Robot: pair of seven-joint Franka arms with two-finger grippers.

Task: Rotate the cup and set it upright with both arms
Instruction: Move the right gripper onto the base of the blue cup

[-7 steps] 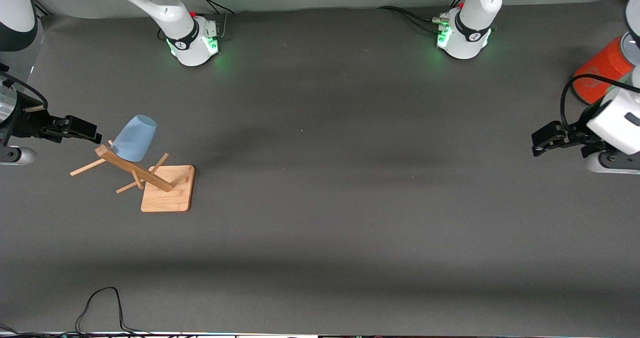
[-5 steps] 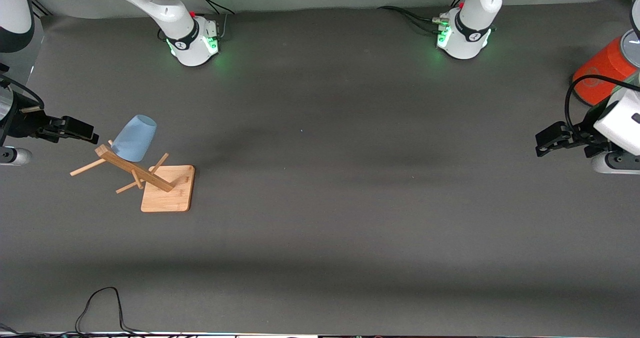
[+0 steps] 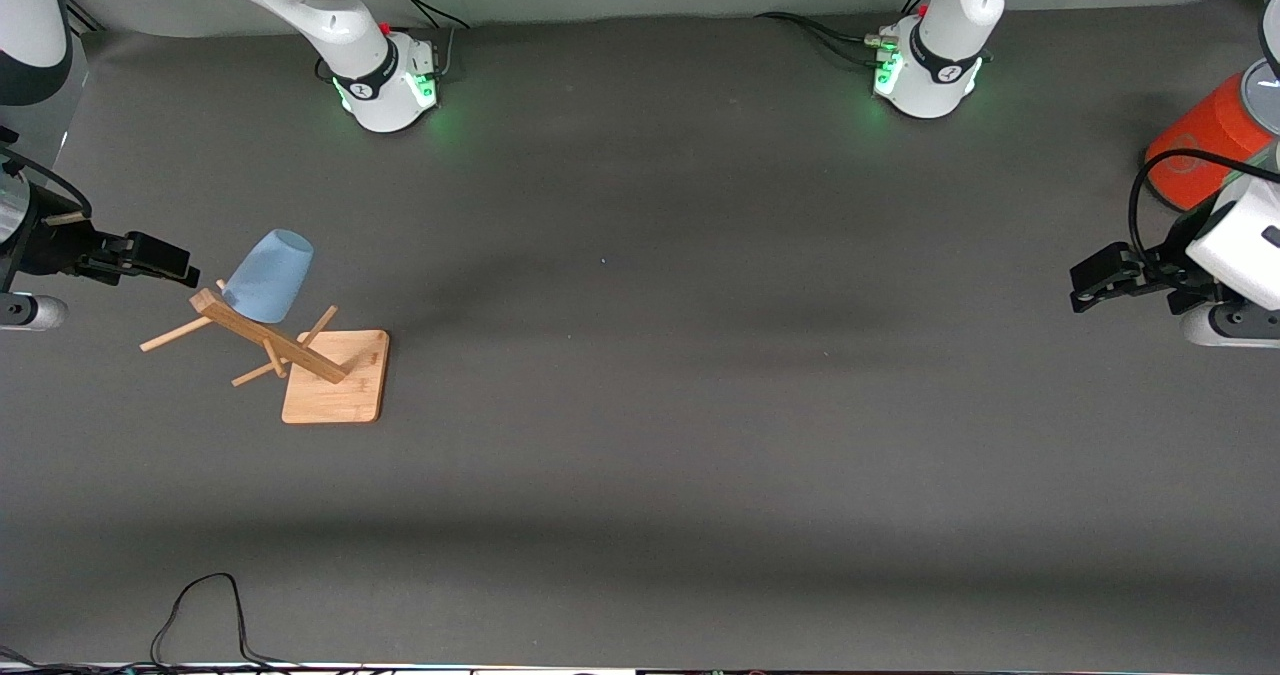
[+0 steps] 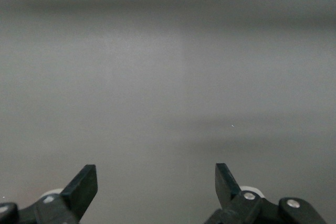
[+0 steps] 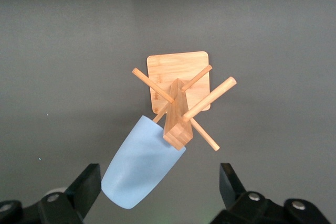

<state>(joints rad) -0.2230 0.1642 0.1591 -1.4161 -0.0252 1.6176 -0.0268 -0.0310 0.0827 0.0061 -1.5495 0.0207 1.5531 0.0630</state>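
The light-blue cup (image 3: 268, 277) hangs mouth-down and tilted on an upper peg of a wooden peg rack (image 3: 262, 335). In the right wrist view the cup (image 5: 137, 166) lies between and ahead of the fingers, touching neither. My right gripper (image 3: 185, 267) hovers open just beside the cup, toward the right arm's end of the table; its own view shows the jaws wide apart (image 5: 159, 167). My left gripper (image 3: 1085, 290) hangs open and empty over bare table at the left arm's end, its own view (image 4: 156, 167) showing only grey mat.
The rack stands on a square wooden base (image 3: 340, 385), with several pegs sticking outward. An orange can (image 3: 1200, 150) with a grey lid sits by the left arm's wrist. A black cable (image 3: 200, 605) loops near the table's front edge.
Both grippers held still. The cup and rack have not moved.
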